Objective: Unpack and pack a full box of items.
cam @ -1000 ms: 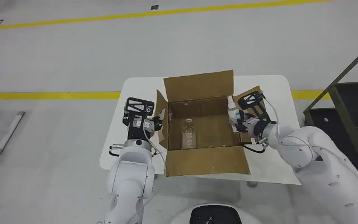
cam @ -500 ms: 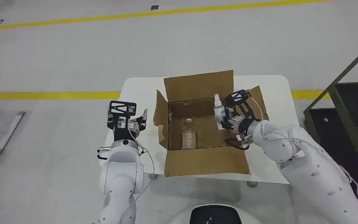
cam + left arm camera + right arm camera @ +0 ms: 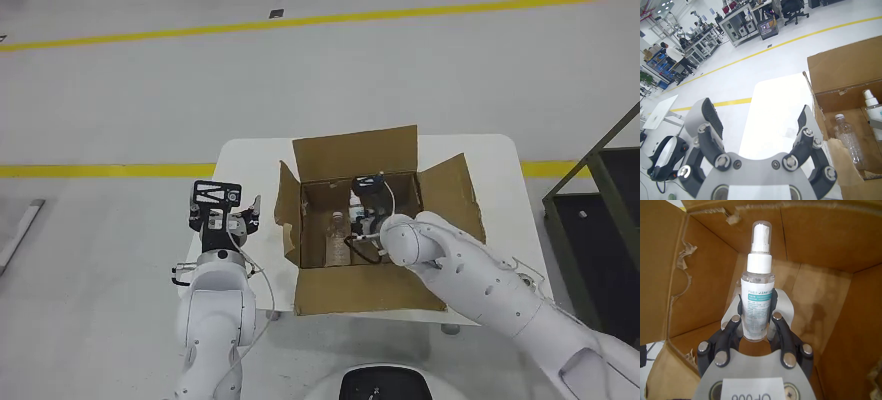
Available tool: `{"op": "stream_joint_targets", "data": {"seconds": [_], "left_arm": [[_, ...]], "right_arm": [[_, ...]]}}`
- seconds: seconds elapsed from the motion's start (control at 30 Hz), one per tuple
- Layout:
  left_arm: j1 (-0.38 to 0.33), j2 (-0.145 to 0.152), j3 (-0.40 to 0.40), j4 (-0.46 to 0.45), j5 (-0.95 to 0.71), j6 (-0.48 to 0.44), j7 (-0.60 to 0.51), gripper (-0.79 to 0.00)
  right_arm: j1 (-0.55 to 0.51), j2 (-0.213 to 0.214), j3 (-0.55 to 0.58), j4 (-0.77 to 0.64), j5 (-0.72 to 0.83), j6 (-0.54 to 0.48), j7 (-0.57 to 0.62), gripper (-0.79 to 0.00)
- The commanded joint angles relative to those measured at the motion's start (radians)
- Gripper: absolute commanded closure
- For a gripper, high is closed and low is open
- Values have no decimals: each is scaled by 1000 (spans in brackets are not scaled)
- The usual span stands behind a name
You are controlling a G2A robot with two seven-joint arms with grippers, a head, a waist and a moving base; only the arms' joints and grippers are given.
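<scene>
Pale, glossy workshop floor (image 3: 120, 90) crossed by yellow lines (image 3: 100, 170). Metal workbenches (image 3: 742, 24) and a black office chair (image 3: 794, 9) line the far side under ceiling lights (image 3: 666, 3). A dark steel frame (image 3: 590, 235), possibly stairs, stands nearby.

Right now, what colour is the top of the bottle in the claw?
White, under a clear cap. The spray bottle shows best in the right wrist view.
</scene>
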Motion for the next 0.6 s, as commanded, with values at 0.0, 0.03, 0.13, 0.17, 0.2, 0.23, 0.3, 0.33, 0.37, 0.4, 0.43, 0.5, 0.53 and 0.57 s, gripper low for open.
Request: {"op": "stream_joint_targets", "data": {"seconds": [0.0,0.03,0.13,0.17,0.2,0.23,0.3,0.33,0.37,0.4,0.43,0.5,0.53,0.57], "left_arm": [[0,0,0,0,0,0,0,-785],[0,0,0,0,0,0,0,-785],[0,0,0,0,0,0,0,-785],[0,0,0,0,0,0,0,-785],[0,0,0,0,0,0,0,-785],[0,0,0,0,0,0,0,-785],[0,0,0,0,0,0,0,-785],[0,0,0,0,0,0,0,-785],[0,0,0,0,0,0,0,-785],[0,0,0,0,0,0,0,-785],[0,0,0,0,0,0,0,-785],[0,0,0,0,0,0,0,-785],[0,0,0,0,0,0,0,-785],[0,0,0,0,0,0,0,-785]], "right_arm": [[18,-21,-21,43,33,11,1,0],[27,-30,-27,62,45,8,-1,0],[42,-42,-36,88,60,0,0,0],[42,-42,-36,88,60,0,0,0],[42,-42,-36,88,60,0,0,0],[42,-42,-36,88,60,0,0,0],[42,-42,-36,88,60,0,0,0],[42,-42,-36,88,60,0,0,0],[42,-42,-36,88,60,0,0,0],[42,-42,-36,88,60,0,0,0],[42,-42,-36,88,60,0,0,0],[34,-42,-29,83,62,-14,-8,0],[32,-41,-25,84,58,-22,-6,0],[31,-42,-26,86,43,-12,-7,0]]}}
